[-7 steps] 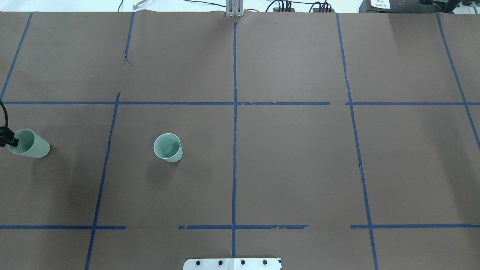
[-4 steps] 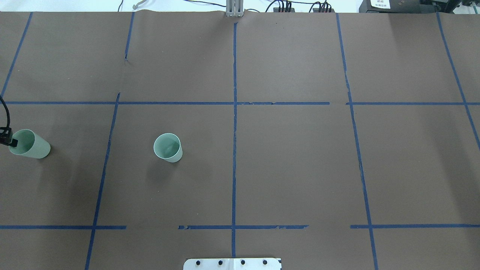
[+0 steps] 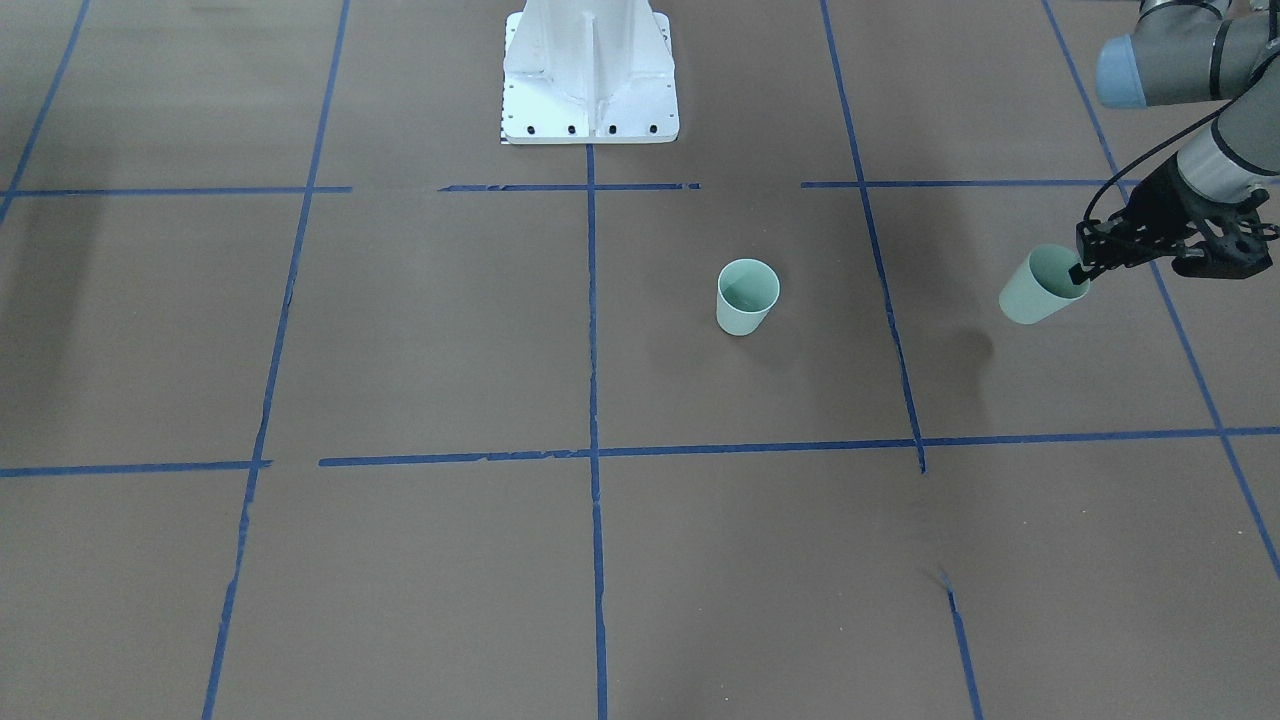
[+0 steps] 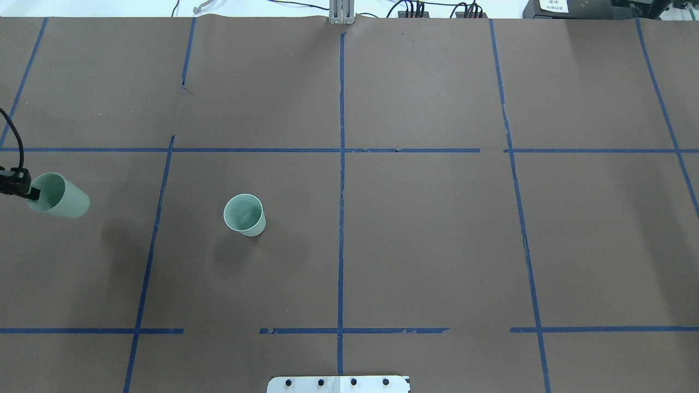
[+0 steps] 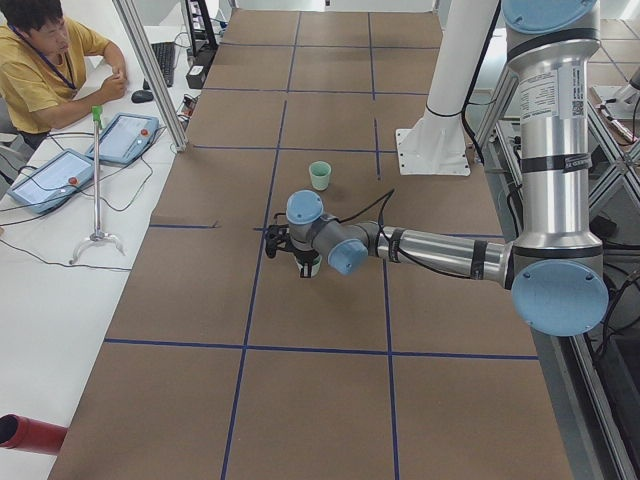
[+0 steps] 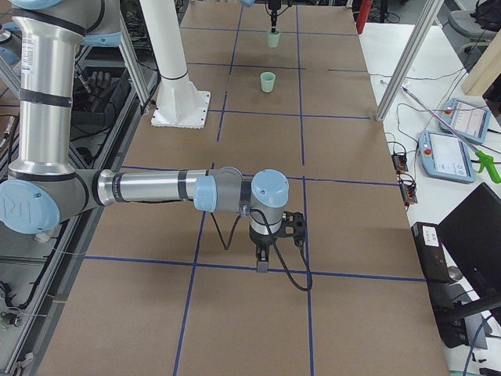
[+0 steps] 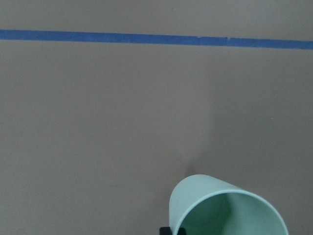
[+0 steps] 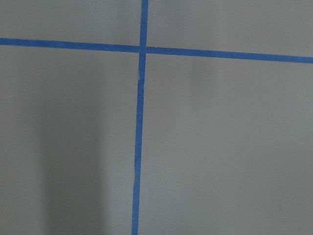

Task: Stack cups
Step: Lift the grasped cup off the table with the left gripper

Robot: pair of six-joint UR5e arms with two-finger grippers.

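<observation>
You see the left gripper (image 3: 1079, 272) pinching one cup (image 3: 1030, 292) by its rim, tilted, near the table's (image 4: 437, 245) left edge. The other cup (image 3: 746, 298) stands upright nearer the middle. You cannot tell how the right gripper's (image 6: 262, 262) jaws stand.

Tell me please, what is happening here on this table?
The robot is stacking two mint-green cups. Its left hand grips the first cup by the rim, tilted and raised above the table, out on the robot's left side. The second cup stands upright on the table nearer the middle, untouched. The right hand hangs far from both cups; I cannot tell if it is open. Nothing is stacked yet.
</observation>
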